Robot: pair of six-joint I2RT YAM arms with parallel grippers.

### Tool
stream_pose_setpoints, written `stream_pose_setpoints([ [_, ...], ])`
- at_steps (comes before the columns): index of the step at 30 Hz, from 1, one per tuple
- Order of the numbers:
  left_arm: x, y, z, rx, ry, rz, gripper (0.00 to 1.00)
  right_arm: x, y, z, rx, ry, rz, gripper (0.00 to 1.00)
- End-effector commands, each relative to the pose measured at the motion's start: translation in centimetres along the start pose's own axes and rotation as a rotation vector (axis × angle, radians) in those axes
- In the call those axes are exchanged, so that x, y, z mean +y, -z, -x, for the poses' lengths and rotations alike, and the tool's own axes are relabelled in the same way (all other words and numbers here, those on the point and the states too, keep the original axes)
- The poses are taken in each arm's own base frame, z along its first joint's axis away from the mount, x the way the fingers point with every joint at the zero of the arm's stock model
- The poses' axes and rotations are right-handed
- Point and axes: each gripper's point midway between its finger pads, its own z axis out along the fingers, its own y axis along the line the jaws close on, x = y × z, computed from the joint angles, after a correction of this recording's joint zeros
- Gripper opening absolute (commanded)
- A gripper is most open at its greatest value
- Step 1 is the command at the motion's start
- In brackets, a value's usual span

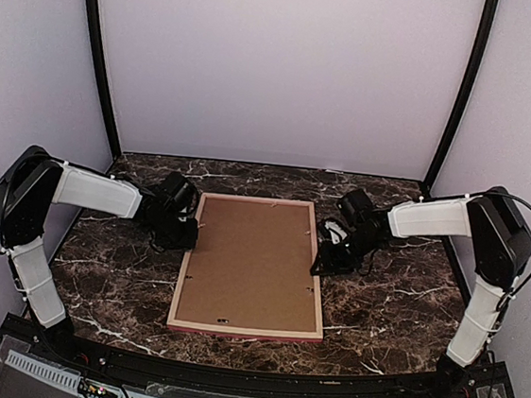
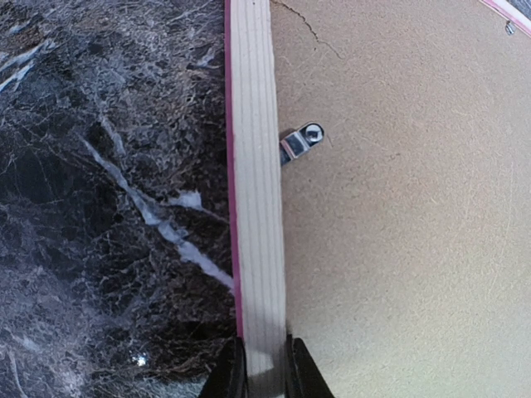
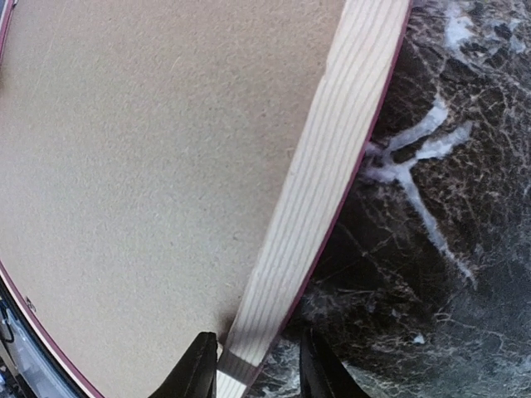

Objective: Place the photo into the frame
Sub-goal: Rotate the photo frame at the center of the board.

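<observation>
Two rails of the frame (image 1: 244, 331) attended at once, one by each arm. Found lying back-up in the middle of the marble table (image 1: 397, 298), short ends toward twelve and six o'clock, with the brown backing board (image 1: 251, 259) seated inside the rails. No sign of the photo in any view; possibly under the board, but impossible to confirm from here. Judging by that: either nearly finished, with only the fastening left, or not really begun, with the board to lift out, the photo to lay in and the board to put back. Worth noting a small metal clip (image 2: 300, 141) reaching from the inner edge of the left rail onto the board.

At nine o'clock of the frame, left gripper (image 2: 265, 373) pressed together on the rail, one finger on the outer pink edge and one on the inner edge, pinching the wood with no gap to see. At three o'clock, right gripper (image 3: 259, 369) astride the opposite rail but set wider than it: inner finger close against the wood, outer finger standing apart above the marble. Not clamping, then; spread moderately, holding nothing.
</observation>
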Motion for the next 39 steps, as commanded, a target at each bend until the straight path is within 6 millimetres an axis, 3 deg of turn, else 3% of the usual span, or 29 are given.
stream_pose_setpoints([
  [1,-1.0,-0.2,-1.8,0.073,-0.006,-0.062,0.1,-1.2,-0.4,1.2,-0.019,0.001,-0.078,0.32],
  [5,-2.2,0.8,-1.3,0.047,-0.008,-0.137,0.17,-2.2,-0.9,1.7,-0.002,0.023,-0.121,0.23],
  [12,-4.1,3.4,0.0,-0.011,-0.059,-0.239,0.46,-4.2,-1.1,2.0,0.05,0.174,-0.18,0.09],
  [17,-5.1,4.8,1.5,-0.064,-0.146,-0.264,0.58,-4.7,-0.7,1.4,0.105,0.313,-0.205,0.08],
  [23,-6.3,5.7,3.5,-0.109,-0.26,-0.297,0.69,-4.0,-0.2,0.7,0.135,0.392,-0.164,0.09],
  [29,-6.7,4.6,5.3,-0.067,-0.337,-0.32,0.72,-2.9,-0.7,0.0,0.165,0.421,-0.082,0.13],
  [32,-7.2,4.3,6.5,-0.058,-0.386,-0.324,0.72,-2.3,-0.6,0.6,0.151,0.439,-0.073,0.17],
  [39,-6.7,1.6,9.3,-0.072,-0.494,-0.243,0.73,-1.5,1.0,3.6,0.061,0.453,-0.103,0.44],
])
